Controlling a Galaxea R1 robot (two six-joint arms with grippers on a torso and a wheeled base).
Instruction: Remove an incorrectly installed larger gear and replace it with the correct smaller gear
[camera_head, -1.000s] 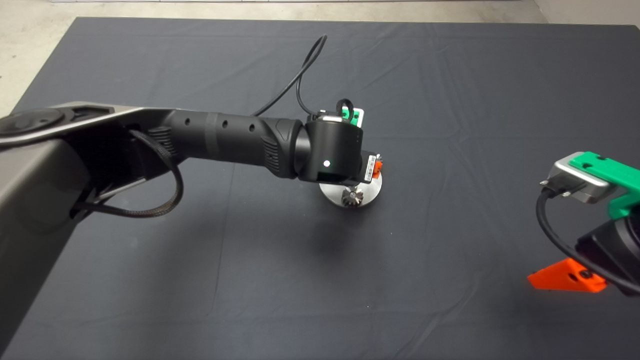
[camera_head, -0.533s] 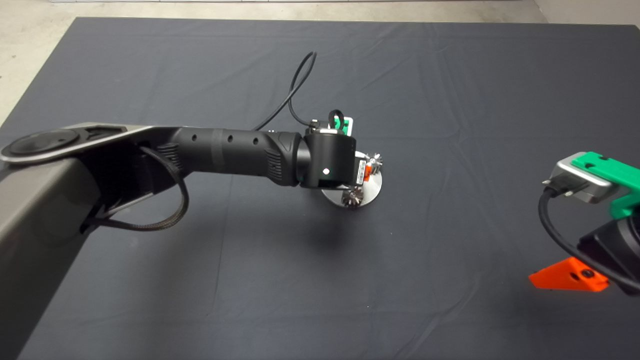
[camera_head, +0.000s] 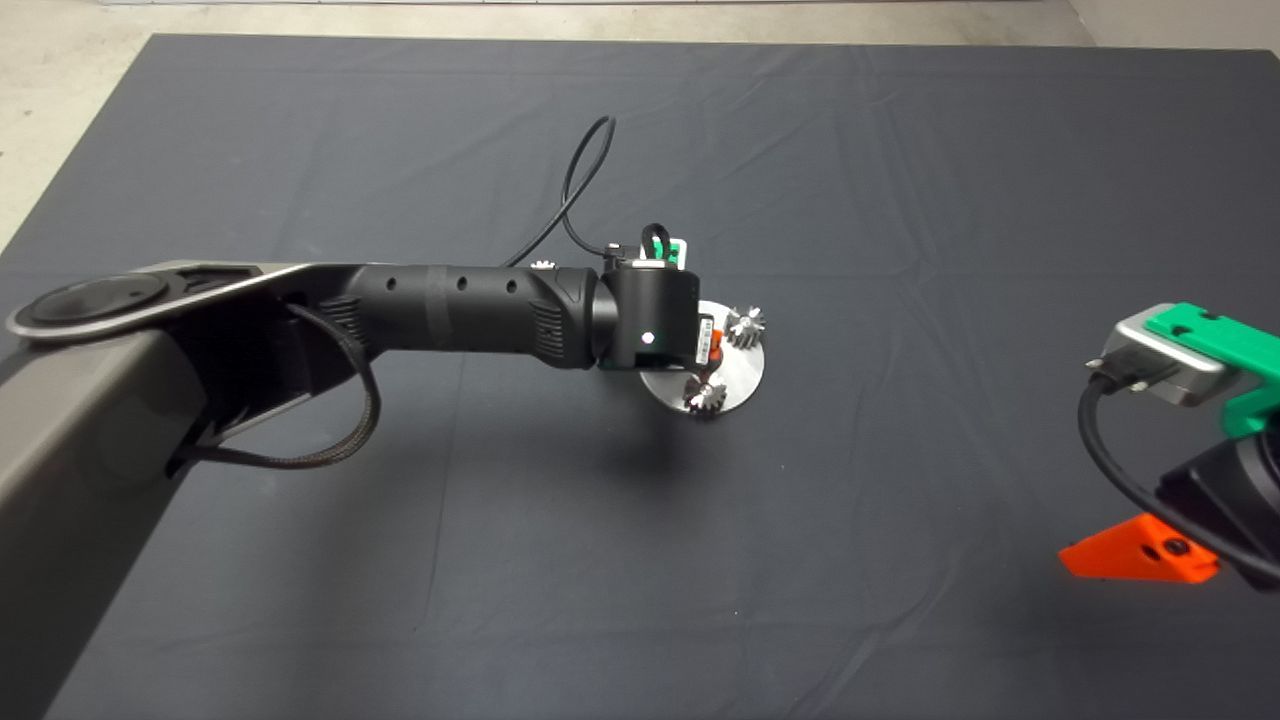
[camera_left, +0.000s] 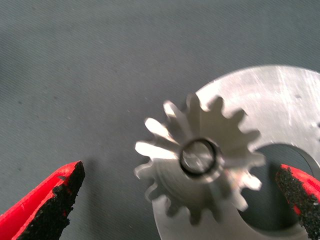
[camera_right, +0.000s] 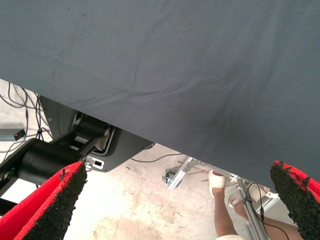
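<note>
Larger gear (camera_left: 200, 160) on round plate (camera_left: 280, 105), left claw (camera_left: 185, 200) open astride.

Matt dark cloth mat (camera_head: 900, 200), finely woven, faintly creased. Brushed silver metal disc (camera_left: 280, 100), scratched, dull sheen. Bright steel larger gear (camera_left: 197, 160), smooth, satin-glossy on the teeth. Darker steel gears (camera_head: 745, 325) on the disc, shiny at the tips. Red plastic fingers (camera_left: 37, 207) with rough, gritty black pads. Matt black plastic arm shell (camera_head: 450, 310); glossy green plastic on right gripper (camera_head: 1215, 345).
</note>
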